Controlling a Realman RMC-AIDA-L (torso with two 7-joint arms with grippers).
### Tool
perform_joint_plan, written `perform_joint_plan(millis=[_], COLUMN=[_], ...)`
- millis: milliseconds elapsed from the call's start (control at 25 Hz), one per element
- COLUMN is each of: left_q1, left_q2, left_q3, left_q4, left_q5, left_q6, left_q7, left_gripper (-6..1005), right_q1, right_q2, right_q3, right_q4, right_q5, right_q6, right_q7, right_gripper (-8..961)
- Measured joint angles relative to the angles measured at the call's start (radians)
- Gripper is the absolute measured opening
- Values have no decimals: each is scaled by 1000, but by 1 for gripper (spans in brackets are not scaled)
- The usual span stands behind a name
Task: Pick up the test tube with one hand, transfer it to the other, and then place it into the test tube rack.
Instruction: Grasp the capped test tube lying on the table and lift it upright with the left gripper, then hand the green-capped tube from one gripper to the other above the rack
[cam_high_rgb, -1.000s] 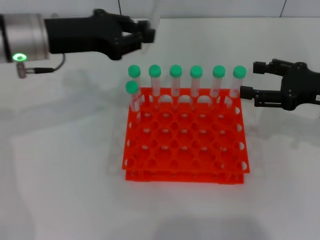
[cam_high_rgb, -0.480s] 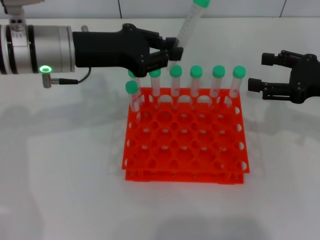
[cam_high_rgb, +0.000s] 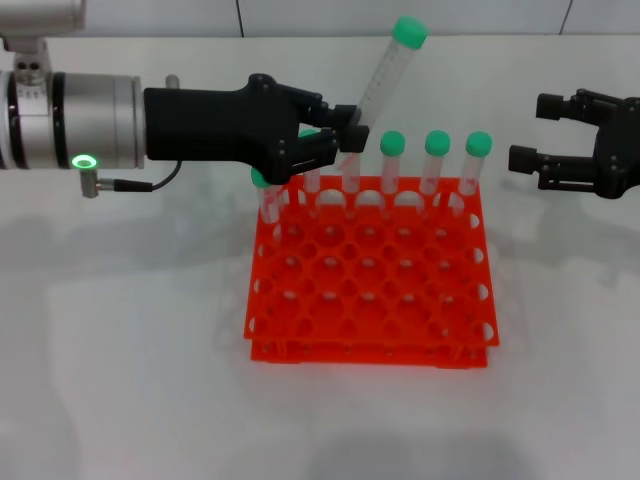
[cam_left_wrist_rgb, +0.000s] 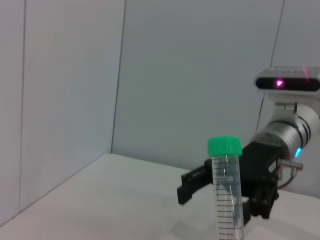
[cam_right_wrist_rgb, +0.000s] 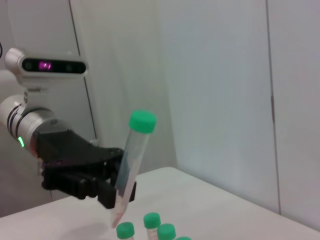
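Since a moment ago the left pincer (cam_high_rgb: 335, 140) has carried the test tube (cam_high_rgb: 385, 78) lower — it grips the tube's bottom end above the test tube rack (cam_high_rgb: 368, 275), cap tilted up. The right pincer (cam_high_rgb: 545, 130) hangs wide open beside the rack.

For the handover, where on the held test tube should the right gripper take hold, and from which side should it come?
Probably the clear upper body just below the green cap. The left gripper clamps the test tube near its lower end, so the top half leans free above the test tube rack. The right gripper, its jaws open, is best brought in level from the robot's right, jaws spanning the shaft.
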Motion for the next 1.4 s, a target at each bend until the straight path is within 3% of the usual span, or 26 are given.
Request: perform_joint_plan(millis=[560, 1400], left_q1=[4, -19], left_q2=[5, -1], left_q3=[0, 0], left_q4=[-10, -10], left_q5=[43, 43], left_q6=[-1, -21], left_q7=[8, 21], left_gripper=[189, 189], right_q1=[13, 59], right_q2=[22, 28], right_q3=[18, -7], right_q4=[-41, -51], right_q5=[15, 66], right_q6=[-3, -33], right_q7=[4, 28], right_gripper=[855, 854])
